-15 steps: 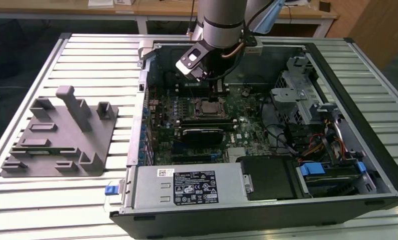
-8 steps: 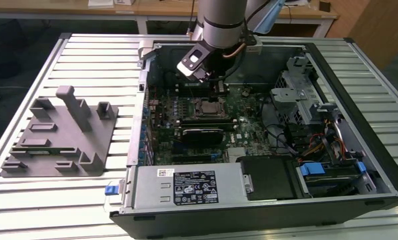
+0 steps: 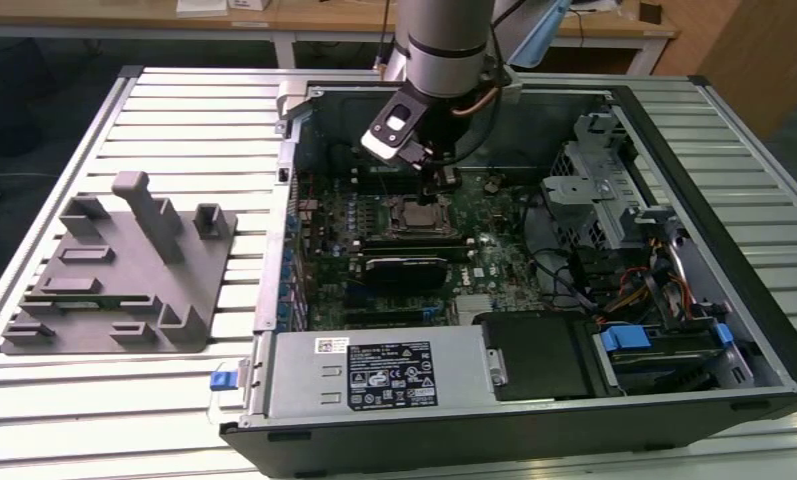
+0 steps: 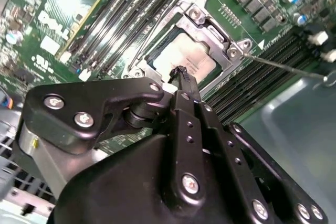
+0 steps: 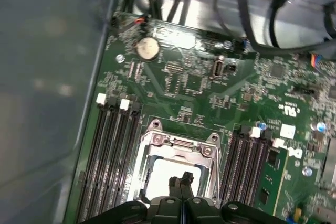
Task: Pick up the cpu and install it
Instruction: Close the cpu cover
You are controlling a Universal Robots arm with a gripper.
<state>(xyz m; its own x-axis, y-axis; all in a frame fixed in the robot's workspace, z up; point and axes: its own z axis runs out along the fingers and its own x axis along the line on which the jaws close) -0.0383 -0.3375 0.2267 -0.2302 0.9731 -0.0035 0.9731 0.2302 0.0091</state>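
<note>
The cpu [image 4: 190,56] lies flat in the metal-framed socket [image 4: 231,51] on the green motherboard, its silvery top showing. In the first wrist view the cpu [image 5: 160,174] sits inside the socket frame [image 5: 181,145]. My gripper [image 4: 181,72] hangs just over the cpu's near edge, its two black fingers pressed together with nothing between them. Whether the tips touch the chip I cannot tell. In the exterior view the gripper [image 3: 438,182] reaches down into the open computer case just behind the socket [image 3: 418,213].
Rows of memory slots [image 5: 113,150] flank the socket on both sides. A black block [image 3: 405,270] sits in front of the socket. A drive cage [image 3: 612,190] and cables fill the case at the exterior view's right. A grey fixture tray [image 3: 118,270] stands outside the case, at that view's left.
</note>
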